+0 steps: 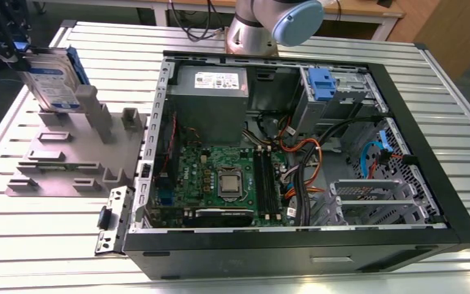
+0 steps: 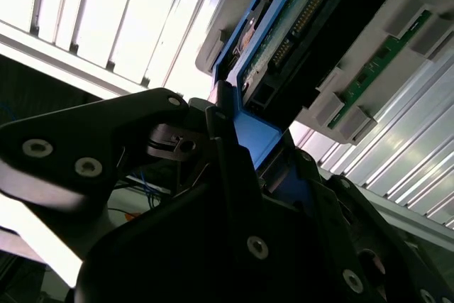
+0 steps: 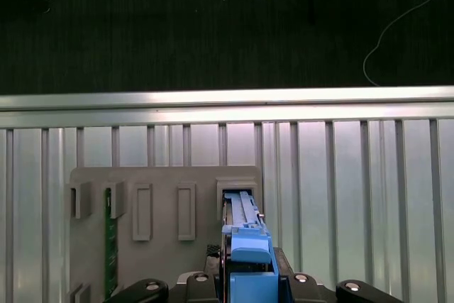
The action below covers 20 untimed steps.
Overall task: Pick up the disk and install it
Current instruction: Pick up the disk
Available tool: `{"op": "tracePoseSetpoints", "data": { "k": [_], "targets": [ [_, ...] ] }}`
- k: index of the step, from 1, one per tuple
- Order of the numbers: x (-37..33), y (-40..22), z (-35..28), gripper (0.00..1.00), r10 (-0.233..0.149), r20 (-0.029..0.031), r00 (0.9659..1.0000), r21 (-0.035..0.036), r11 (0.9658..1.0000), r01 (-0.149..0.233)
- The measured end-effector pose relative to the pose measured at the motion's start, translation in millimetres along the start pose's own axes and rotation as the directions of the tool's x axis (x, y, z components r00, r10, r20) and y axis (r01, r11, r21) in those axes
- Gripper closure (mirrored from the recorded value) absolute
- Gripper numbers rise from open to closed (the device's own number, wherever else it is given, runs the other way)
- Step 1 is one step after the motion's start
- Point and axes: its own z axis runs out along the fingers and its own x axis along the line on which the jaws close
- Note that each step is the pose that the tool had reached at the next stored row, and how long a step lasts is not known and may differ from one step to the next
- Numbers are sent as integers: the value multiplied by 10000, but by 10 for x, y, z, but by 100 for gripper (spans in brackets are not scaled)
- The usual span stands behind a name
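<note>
The disk [image 1: 51, 82] is a silver drive with a white-and-blue label in a blue carrier. It stands on edge at the exterior view's far left, its lower end in a slot of the grey holder [image 1: 71, 159]. My gripper [image 1: 7, 43] is at its top end, shut on the blue carrier handle. In the first wrist view the blue handle of the disk [image 3: 245, 246] sits between the black fingers of my gripper [image 3: 248, 285], and the drive runs down into the holder slot. In the second wrist view my gripper [image 2: 259, 150] clamps the disk's blue frame [image 2: 259, 129].
An open computer case [image 1: 431, 153] lies at the exterior view's right, with a motherboard, cables, a grey power-supply box [image 1: 210, 82] and a bare blue bracket [image 1: 320, 82] in the drive bay. A green board [image 3: 111, 239] stands in another holder slot. The arm base [image 1: 256, 27] rises behind the case.
</note>
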Motion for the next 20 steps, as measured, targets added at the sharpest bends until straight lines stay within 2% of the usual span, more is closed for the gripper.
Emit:
{"op": "tracePoseSetpoints", "data": {
  "k": [12,14,20],
  "targets": [
    [0,0,-21,64,0,0,10000,0,10000,0],
    [-1,1,-66,64,0,0,10000,0,10000,0],
    [-2,1,-78,64,0,0,10000,0,10000,0]
  ]
}}
